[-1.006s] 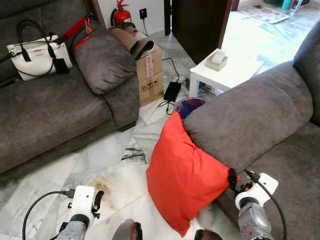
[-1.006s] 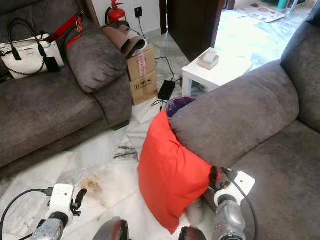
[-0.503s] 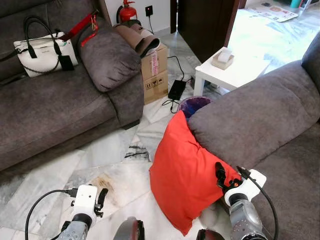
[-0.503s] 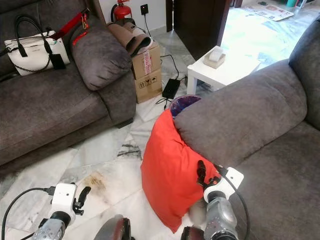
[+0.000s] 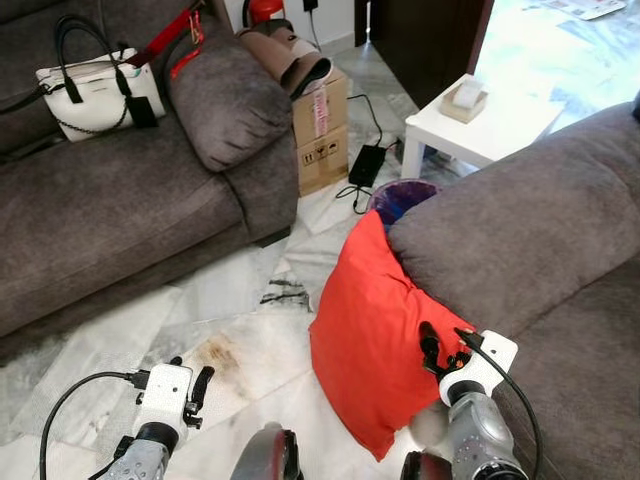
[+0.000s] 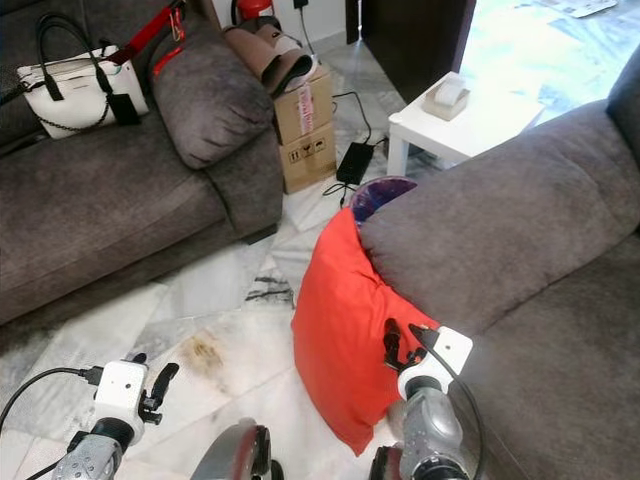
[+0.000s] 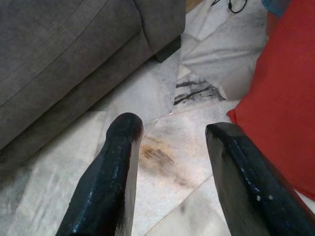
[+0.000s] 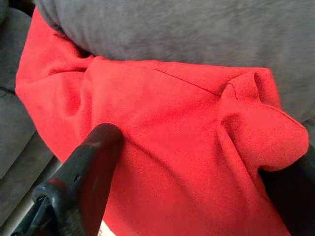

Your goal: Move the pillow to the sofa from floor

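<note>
Right gripper [image 5: 432, 350] is basically on the pillow [image 5: 370, 330] already. Its black fingers [image 8: 83, 167] are spread wide, and in the right wrist view one of them lies against the red fabric while a bunched corner of the pillow bulges into the gap between them. Not pinching anything yet as far as the frames show, just touching cloth.

Where the pillow sits: standing on edge on the marble floor [image 5: 230, 320], leaning against the sofa armrest [image 5: 500, 220] on the robot's right. Its long axis runs from a top corner tucked beside the armrest down to a bottom corner on the floor, near the robot's feet. So the pillow lies straight ahead of the right gripper and slightly toward the middle, with the armrest just behind it.

Left gripper [image 5: 195, 385] hangs low over the floor, fingers spread too, holding nothing. In the left wrist view the pillow's edge is off to one side, near but not touching.

Right arm is clearly the nearer one. The move probably turns on closing over that bunched corner, then lifting up and over the armrest onto the seat.
</note>
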